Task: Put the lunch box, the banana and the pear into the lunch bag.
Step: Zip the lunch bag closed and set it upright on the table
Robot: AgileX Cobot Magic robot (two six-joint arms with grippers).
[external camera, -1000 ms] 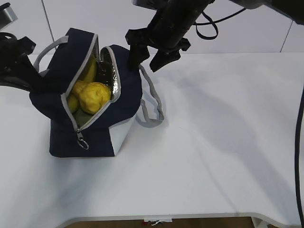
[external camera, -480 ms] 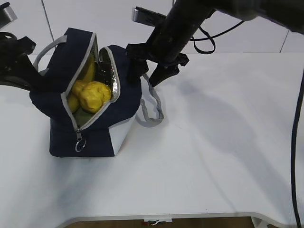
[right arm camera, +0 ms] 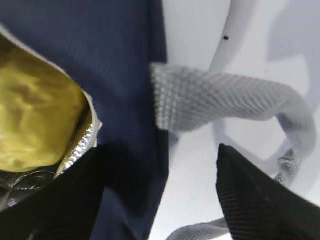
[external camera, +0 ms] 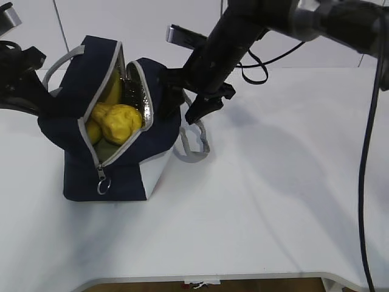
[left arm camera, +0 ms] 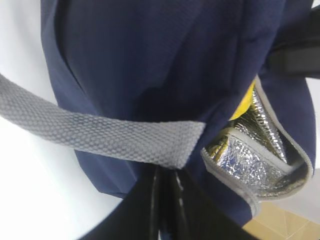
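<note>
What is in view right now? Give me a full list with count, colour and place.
lunch bag: one, navy with a white side panel, left part of the table, zipper open.
bag handles: two, grey, one drooping on the bag's right side, one at its left.
zipper pull: one, grey ring, low on the bag's front.
pear: one, yellow, in the bag's opening.
banana: one, yellow, inside the bag behind the pear.
lunch box: not clearly seen.
table: one, white.
left gripper: black, shut on the bag's left side.
right gripper: black, open, at the bag's right side above the drooping handle.
</note>
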